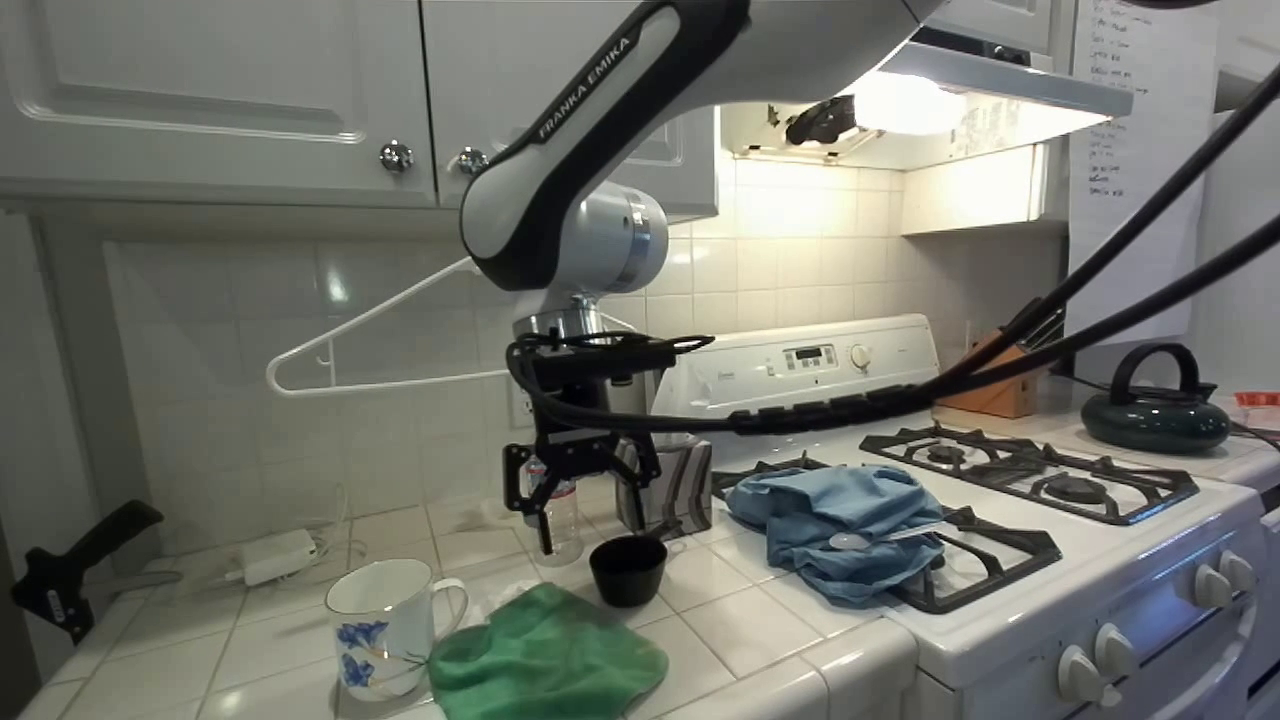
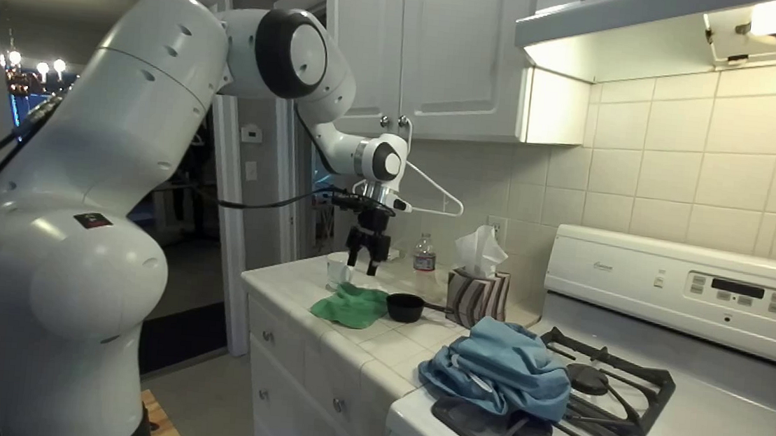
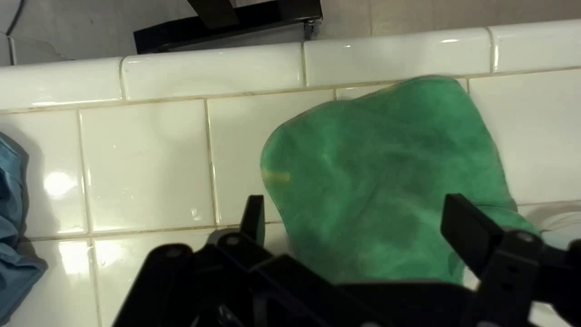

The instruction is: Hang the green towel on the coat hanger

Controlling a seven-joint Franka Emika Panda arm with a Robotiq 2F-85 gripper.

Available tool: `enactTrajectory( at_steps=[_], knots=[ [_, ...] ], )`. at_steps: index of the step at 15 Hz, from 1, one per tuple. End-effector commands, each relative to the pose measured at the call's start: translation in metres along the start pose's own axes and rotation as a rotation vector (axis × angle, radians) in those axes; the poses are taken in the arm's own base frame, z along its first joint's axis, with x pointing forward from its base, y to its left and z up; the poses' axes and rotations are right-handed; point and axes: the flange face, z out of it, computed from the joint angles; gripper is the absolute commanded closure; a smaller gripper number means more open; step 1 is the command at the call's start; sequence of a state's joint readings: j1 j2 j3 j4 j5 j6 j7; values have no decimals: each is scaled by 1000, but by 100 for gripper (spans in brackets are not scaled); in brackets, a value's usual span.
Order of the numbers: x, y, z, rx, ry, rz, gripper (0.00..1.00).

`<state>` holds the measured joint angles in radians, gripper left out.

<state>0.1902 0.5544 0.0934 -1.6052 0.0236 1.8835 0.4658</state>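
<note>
It's a kitchen around me: a white gas stove (image 1: 1110, 565) with black metal grates (image 1: 1006, 468), a lit, pale range hood (image 1: 1040, 88) over it, white panelled cupboards (image 1: 200, 80), a round dark-green kettle (image 1: 1155, 420).

The arm (image 2: 154, 85) is raised and bent at the elbow (image 2: 293, 55), which is set above the wrist (image 2: 384, 163). The forearm (image 1: 600, 115) slopes down to the wrist. The gripper (image 2: 362, 266) is mounted directly below the wrist, pointing downward. In the wrist view, its two fingers (image 3: 254, 218) stand wide apart, facing each other across a broad gap. In both exterior views, a cable (image 1: 830, 408) leaves the gripper's upper end just below the wrist.
</note>
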Motion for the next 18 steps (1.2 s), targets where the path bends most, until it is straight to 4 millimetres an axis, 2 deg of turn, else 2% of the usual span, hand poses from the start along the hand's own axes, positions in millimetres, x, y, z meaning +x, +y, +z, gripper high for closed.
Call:
enactTrajectory(
  at_steps=[1, 5, 10, 14, 18],
  knots=[
    [4, -11, 2, 14, 46, 55, 0],
    [18, -47, 20, 102, 153, 182, 0],
    [16, -85, 51, 183, 260, 346, 0],
    [16, -99, 58, 203, 291, 398, 0],
    [10, -102, 52, 197, 315, 447, 0]
  ],
)
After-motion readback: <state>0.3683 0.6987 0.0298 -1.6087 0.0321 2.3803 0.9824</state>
